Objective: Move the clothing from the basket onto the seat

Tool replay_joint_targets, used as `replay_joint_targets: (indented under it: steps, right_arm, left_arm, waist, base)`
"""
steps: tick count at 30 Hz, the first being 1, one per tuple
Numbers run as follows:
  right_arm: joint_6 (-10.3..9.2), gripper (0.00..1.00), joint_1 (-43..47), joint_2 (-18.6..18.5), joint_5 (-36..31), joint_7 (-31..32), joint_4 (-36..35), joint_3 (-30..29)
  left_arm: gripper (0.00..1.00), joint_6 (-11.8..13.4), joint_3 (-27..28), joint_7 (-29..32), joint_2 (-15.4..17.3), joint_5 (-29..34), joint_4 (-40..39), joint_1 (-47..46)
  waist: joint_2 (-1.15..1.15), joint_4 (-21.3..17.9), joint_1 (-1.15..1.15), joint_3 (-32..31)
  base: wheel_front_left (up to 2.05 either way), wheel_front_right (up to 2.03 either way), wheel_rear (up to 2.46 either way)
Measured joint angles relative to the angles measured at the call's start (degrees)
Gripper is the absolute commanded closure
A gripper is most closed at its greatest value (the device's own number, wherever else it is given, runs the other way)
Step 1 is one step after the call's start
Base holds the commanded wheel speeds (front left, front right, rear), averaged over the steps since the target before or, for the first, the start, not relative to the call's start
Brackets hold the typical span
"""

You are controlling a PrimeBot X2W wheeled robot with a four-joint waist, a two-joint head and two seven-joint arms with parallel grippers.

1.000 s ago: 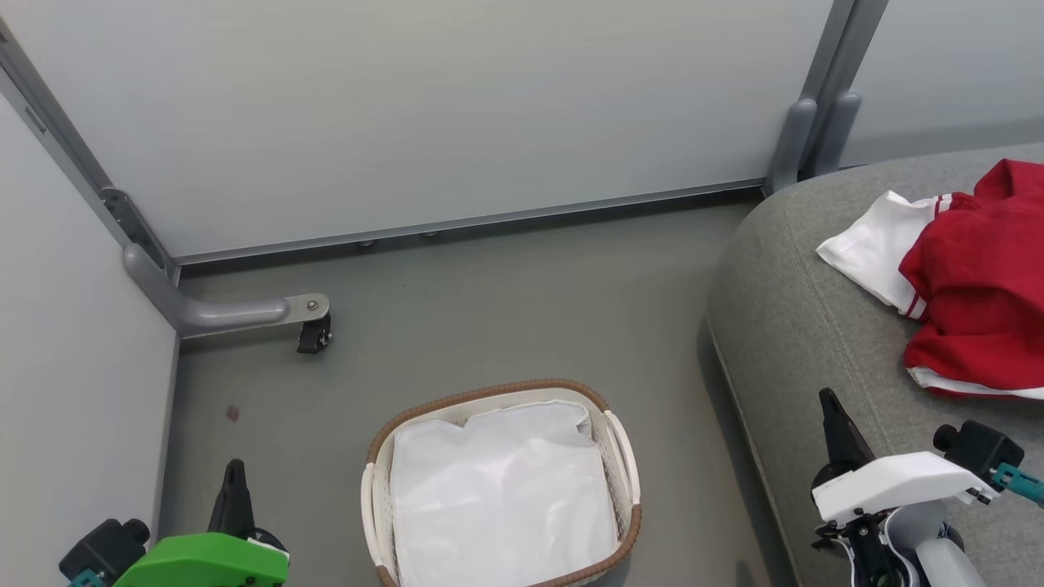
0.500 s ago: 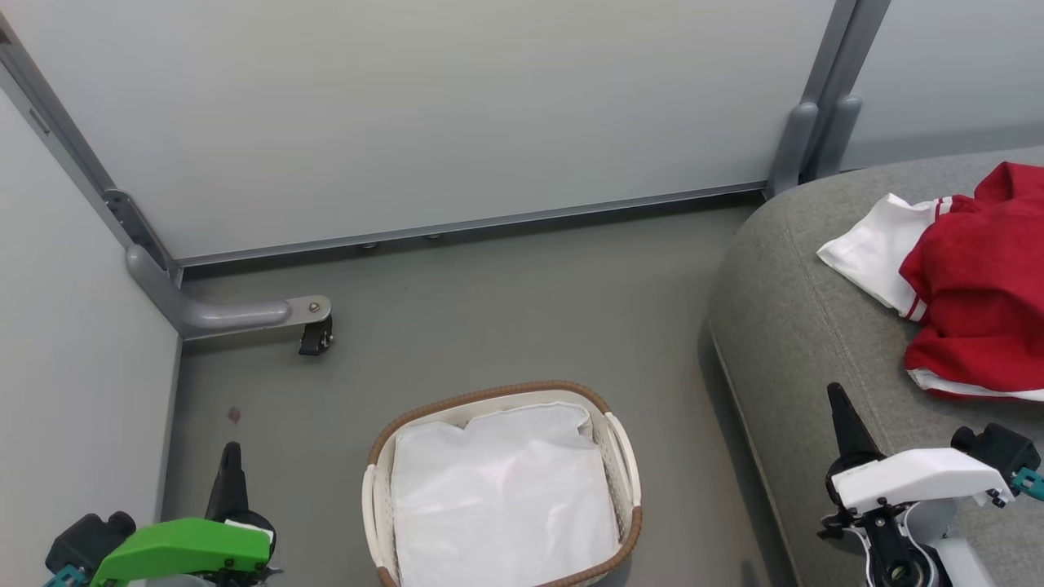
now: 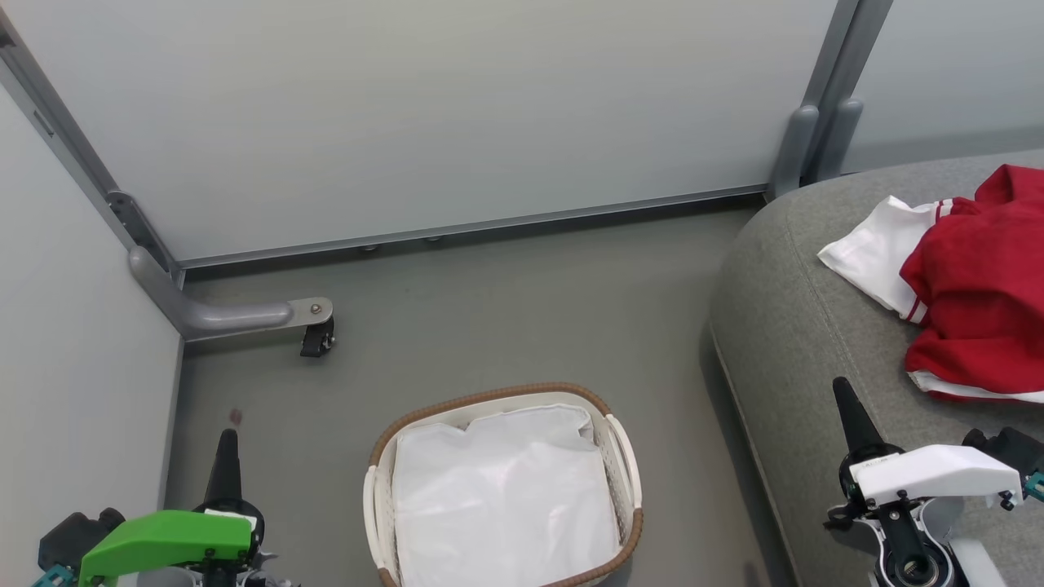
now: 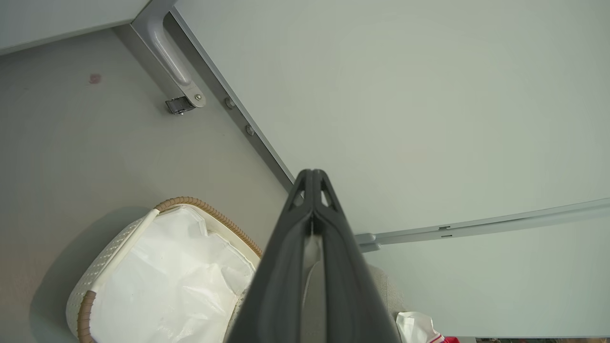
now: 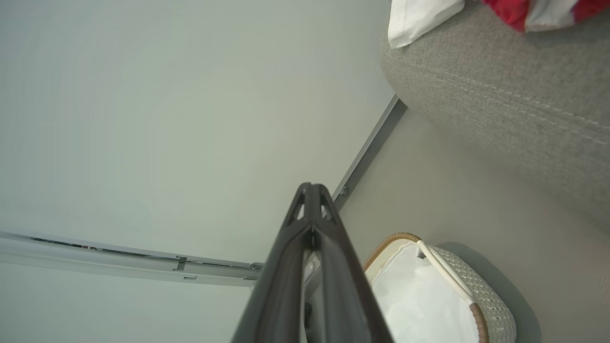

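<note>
The left gripper [image 3: 227,440] and right gripper [image 3: 842,393] both hang low, fingers pressed together on nothing. Between them, right of the left claw and left of the right one, the basket [image 3: 489,393] holds its white liner [image 3: 502,497] and no red cloth. Beyond the right claw, ahead and to its right, the clothing [image 3: 979,285] lies heaped crosswise on the seat [image 3: 791,326], well apart from the left claw. The job looks finished to me.

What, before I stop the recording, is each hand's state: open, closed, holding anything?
Left hand: closed, holding nothing.
Right hand: closed, holding nothing.
</note>
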Motion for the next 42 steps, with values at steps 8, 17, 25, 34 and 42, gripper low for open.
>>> replay_joint_targets:
  steps: [8,17,25,34,42]
  right_arm:
    - [0.00,1.00,0.1,-0.1,4.3,1.1,-0.9,-0.5]
    - [0.00,1.00,0.4,-0.1,8.8,2.3,-1.7,-1.0]
    - [-0.01,1.00,0.5,-0.1,12.4,3.3,-2.4,-1.4]
    - [-0.01,1.00,0.7,-0.2,16.4,4.3,-3.1,-1.8]
    - [-0.02,1.00,0.8,-0.2,19.5,5.1,-3.7,-2.2]
  left_arm:
    - [1.00,0.0,0.3,1.2,0.0,-4.2,-0.8,-0.6]
    - [1.00,-0.1,0.6,2.5,0.1,-8.6,-1.7,-0.8]
    - [1.00,-0.1,0.7,3.4,0.1,-12.2,-2.3,-1.2]
    - [1.00,-0.2,1.0,4.4,0.1,-16.1,-3.2,-1.4]
    - [1.00,-0.2,1.2,5.3,0.1,-19.2,-3.8,-1.8]
  waist:
    - [0.00,0.1,0.00,-0.2]
    - [0.00,0.2,0.00,-0.3]
    - [0.00,0.2,0.00,-0.5]
    - [0.00,0.3,0.00,-0.6]
    - [0.00,0.4,0.00,-0.8]
  base:
    - [0.00,0.00,0.00]
    - [0.00,0.00,0.00]
    - [0.00,0.00,0.00]
    - [0.00,0.00,0.00]
    - [0.00,0.00,0.00]
